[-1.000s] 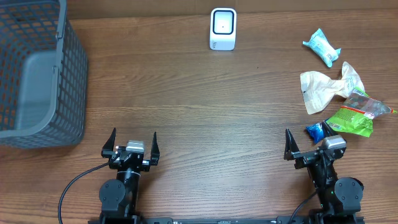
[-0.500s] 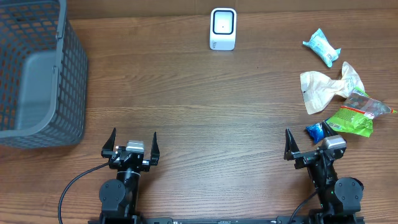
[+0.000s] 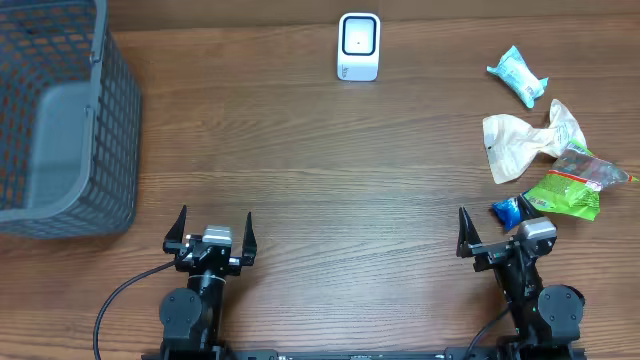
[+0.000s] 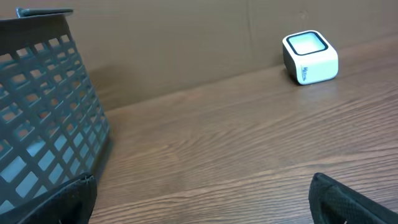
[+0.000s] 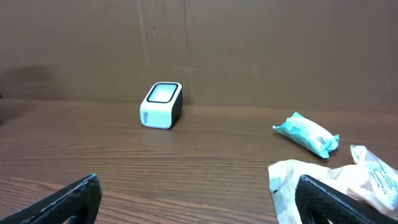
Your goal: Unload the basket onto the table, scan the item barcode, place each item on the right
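left gripper [image 3: 215, 222] and right gripper [image 3: 495, 228] sit wide open, empty, at the worktop's [image 3: 330, 170] near edge. snack packets [image 3: 525, 140] lie far right, one blue packet [image 3: 507, 210] possibly touching the right gripper; scanner [image 3: 359, 46] stands far centre.

The wooden table [image 3: 330, 180] carries a grey mesh basket [image 3: 118, 130] at its left, a white scanner [image 3: 359, 46] at the far middle, and at right a teal packet [image 3: 518, 76], cream bag [image 3: 525, 140], green packet [image 3: 570, 188] and blue packet [image 3: 507, 210].
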Robot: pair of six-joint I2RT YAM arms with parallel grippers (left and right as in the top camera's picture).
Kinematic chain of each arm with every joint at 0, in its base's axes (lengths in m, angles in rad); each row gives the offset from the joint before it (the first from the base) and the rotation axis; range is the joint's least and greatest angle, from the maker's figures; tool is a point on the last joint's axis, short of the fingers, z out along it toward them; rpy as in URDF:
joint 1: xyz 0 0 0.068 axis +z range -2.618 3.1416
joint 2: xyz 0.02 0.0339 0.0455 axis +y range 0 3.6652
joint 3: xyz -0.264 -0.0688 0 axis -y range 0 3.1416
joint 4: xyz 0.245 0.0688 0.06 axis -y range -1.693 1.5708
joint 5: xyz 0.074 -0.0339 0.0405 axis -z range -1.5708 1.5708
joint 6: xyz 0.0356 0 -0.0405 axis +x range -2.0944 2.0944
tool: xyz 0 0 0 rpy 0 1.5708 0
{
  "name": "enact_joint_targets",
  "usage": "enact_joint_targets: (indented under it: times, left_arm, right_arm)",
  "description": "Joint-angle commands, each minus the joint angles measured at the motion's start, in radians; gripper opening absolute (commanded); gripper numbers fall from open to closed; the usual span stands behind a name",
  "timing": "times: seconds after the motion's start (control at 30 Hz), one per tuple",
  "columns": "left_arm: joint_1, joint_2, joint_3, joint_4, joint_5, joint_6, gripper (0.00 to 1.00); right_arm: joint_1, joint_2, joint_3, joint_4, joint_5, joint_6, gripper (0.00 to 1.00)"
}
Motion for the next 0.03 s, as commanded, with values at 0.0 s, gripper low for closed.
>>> enact_joint_targets:
  times: [0.0]
  left_arm:
    - [0.003, -0.013, -0.004, 0.003, -0.005, 0.018, 1.0]
  right_arm:
    - [0.007, -0.009, -0.011, 0.006, 0.001, -0.004, 1.0]
